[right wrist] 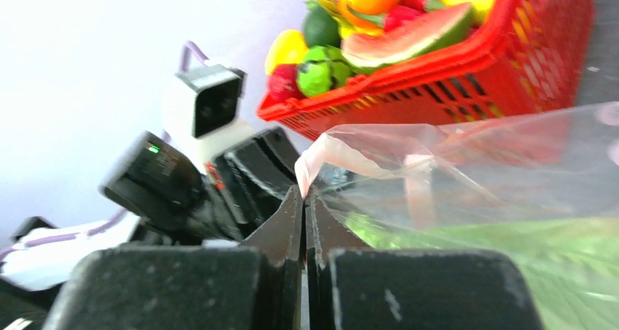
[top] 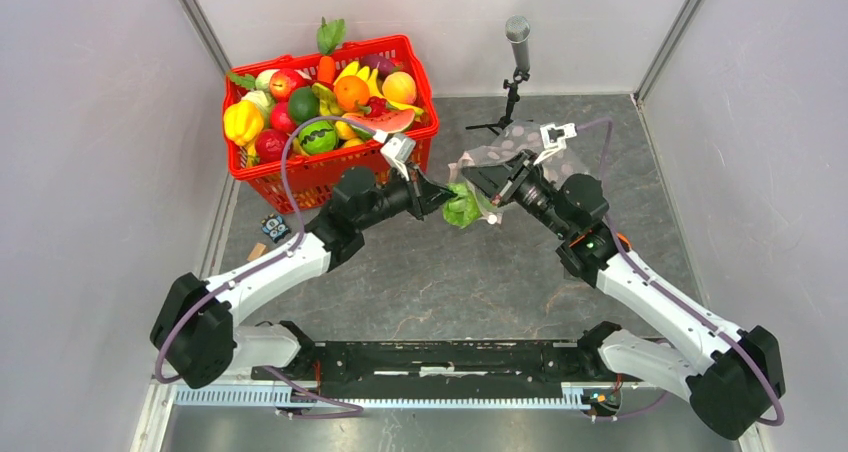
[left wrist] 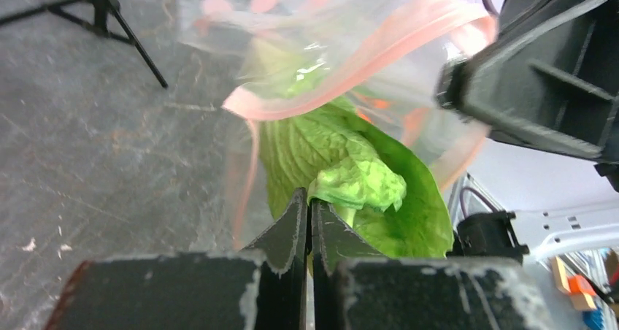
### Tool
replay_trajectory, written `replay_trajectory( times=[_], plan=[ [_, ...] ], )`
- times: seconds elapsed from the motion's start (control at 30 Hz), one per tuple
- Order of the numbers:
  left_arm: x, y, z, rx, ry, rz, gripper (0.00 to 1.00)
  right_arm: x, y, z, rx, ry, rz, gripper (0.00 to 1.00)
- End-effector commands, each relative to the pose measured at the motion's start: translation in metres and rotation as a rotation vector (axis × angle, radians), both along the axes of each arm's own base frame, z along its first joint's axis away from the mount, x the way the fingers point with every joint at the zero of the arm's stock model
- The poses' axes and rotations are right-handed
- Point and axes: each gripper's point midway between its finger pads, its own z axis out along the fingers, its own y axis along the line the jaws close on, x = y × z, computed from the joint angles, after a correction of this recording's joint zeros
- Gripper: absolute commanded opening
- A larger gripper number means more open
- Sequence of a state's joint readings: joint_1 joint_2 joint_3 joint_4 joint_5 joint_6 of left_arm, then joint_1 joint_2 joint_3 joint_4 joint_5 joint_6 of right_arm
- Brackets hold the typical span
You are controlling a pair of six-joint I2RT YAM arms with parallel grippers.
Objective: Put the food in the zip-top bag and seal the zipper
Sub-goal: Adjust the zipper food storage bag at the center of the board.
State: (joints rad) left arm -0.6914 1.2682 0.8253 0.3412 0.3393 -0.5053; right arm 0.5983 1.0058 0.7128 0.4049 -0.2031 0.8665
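The left claw point(left wrist: 310, 217) is pressed shut. Its two tips sit side by side with only a thin line between them. The tips are right up against the leafy end of the cabbage point(left wrist: 354, 184). I cannot tell if a bit of leaf is caught between them.

The right claw point(right wrist: 304, 206) is pressed together too. It is pinching the edge of the bag point(right wrist: 511, 162), right at the pink zipper point(left wrist: 379, 41). The thin plastic folds up out of its tips.

The two claws meet nose to nose over the middle of the table point(top: 420, 272). The cabbage is between them. Its far part is inside the mouth of the bag, behind the clear plastic. Its green leafy end pokes out toward the left claw. The zipper is not shut. It bends in a loop over the cabbage.

The other food is in the red basket point(top: 330, 172), behind the left arm. The watermelon slice point(right wrist: 416, 34), the orange point(top: 352, 92) and the yellow pepper point(top: 242, 122) lie on top of the pile.
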Motion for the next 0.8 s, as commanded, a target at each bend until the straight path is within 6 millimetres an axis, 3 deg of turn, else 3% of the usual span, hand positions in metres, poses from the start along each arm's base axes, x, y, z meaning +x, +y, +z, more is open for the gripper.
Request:
replay_trajectory(
  times=[0.0,0.1,0.27,0.3,0.33,0.47,0.6,0.63,0.7,0.77],
  plan=[
    [0.012,0.004,0.058,-0.208,-0.209,0.074,0.02,-0.032,0.013,0.094,0.22,-0.152,0.169,0.0],
    [0.019,0.008,0.06,-0.228,-0.2,0.121,0.02,-0.023,0.006,0.085,0.151,-0.148,0.095,0.0],
    [0.037,0.034,0.057,-0.223,-0.162,0.299,0.02,-0.016,-0.005,0.065,0.058,-0.121,0.017,0.0],
    [0.04,0.038,0.055,-0.233,-0.159,0.329,0.02,-0.015,-0.006,0.059,0.047,-0.109,0.005,0.0],
    [0.04,0.043,0.054,-0.271,-0.156,0.343,0.02,-0.01,-0.008,0.037,0.005,-0.052,-0.02,0.0],
    [0.02,0.018,0.069,-0.291,-0.187,0.14,0.02,-0.009,-0.005,0.003,-0.023,0.013,-0.012,0.0],
    [0.004,-0.002,0.056,-0.195,-0.159,-0.023,0.02,-0.012,-0.009,-0.005,0.031,0.013,-0.021,0.0],
    [0.004,-0.003,0.048,-0.16,-0.144,-0.035,0.07,-0.012,-0.011,-0.008,0.04,0.021,-0.034,0.0],
    [0.009,-0.003,0.026,-0.032,-0.089,-0.03,0.35,-0.005,-0.017,-0.019,0.03,0.057,-0.077,0.0],
    [0.01,0.004,0.009,0.054,-0.068,-0.026,0.39,-0.003,-0.02,-0.027,0.028,0.076,-0.091,0.0]
  ],
)
